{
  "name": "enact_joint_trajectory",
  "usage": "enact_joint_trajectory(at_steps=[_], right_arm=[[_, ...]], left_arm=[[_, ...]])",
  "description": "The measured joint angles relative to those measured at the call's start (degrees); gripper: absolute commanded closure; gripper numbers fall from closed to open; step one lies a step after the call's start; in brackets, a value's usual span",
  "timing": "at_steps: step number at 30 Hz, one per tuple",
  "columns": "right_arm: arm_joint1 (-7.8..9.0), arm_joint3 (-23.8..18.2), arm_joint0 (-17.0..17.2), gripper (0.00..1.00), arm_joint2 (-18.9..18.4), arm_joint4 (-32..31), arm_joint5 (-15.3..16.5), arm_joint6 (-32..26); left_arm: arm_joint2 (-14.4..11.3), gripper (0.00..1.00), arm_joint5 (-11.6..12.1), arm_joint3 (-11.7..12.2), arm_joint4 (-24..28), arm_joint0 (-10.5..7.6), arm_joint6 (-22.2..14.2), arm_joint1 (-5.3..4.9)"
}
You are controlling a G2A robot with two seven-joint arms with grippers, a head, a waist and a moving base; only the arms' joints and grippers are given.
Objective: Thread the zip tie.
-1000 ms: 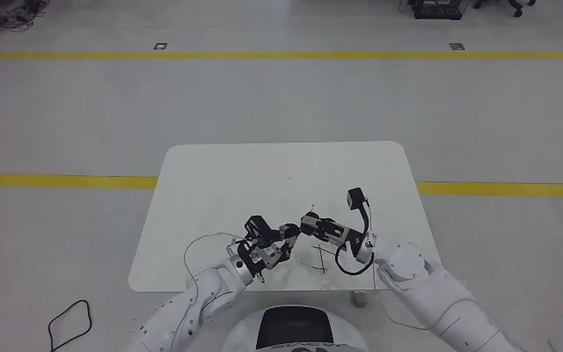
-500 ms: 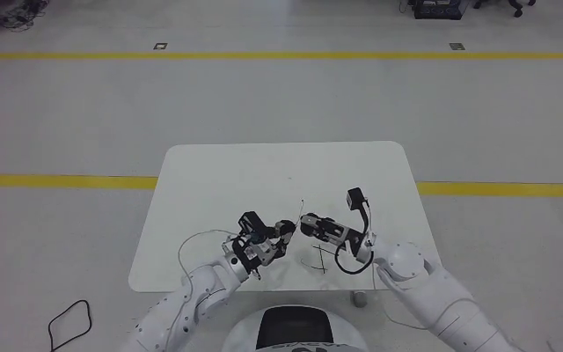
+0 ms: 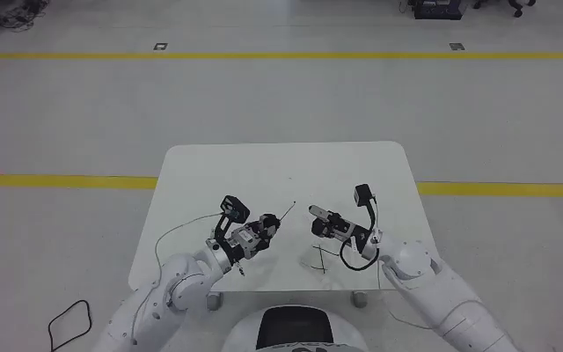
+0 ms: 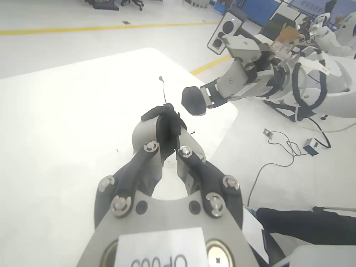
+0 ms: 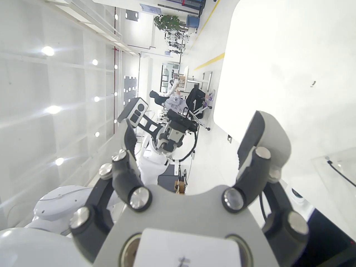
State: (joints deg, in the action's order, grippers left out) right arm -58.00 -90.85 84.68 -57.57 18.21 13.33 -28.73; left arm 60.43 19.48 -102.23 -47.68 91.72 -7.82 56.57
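Black plastic zip tie [image 3: 283,211] pinched in the left gripper [image 3: 264,227], above the white rounded table [image 3: 264,167].

Left gripper [image 4: 167,112] fingers are clamped on the tie's lower end; its thin strap [image 4: 164,93] sticks out toward the table's middle. The right gripper [image 3: 314,214] hovers near, facing it, fingers [image 5: 258,123] spread, nothing between them. Thin black crossed strips [image 3: 322,257] lie on the table below the right arm.

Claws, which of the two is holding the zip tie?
The left claw: it is shut on the black zip tie, whose thin end sticks out in front of it. The right claw is open and empty.
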Motion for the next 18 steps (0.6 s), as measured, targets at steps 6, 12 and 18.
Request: enact_joint_trajectory(at_steps=[6,12,18], right_arm=[[0.0,0.0,0.0,0.0,0.0,0.0,0.0,0.0],[-0.19,0.7,-2.3,0.0,-0.2,-3.2,-1.2,-0.9],[-0.36,6.0,-7.7,0.0,-1.0,0.9,-1.7,-12.2]], left_arm=[[-0.2,1.0,0.0,0.3,-0.3,-0.05,-0.1,0.07],[0.2,1.0,0.0,2.1,16.0,-5.61,-15.7,-0.65],[1.2,1.0,0.0,6.3,34.4,-12.92,-32.9,-2.14]])
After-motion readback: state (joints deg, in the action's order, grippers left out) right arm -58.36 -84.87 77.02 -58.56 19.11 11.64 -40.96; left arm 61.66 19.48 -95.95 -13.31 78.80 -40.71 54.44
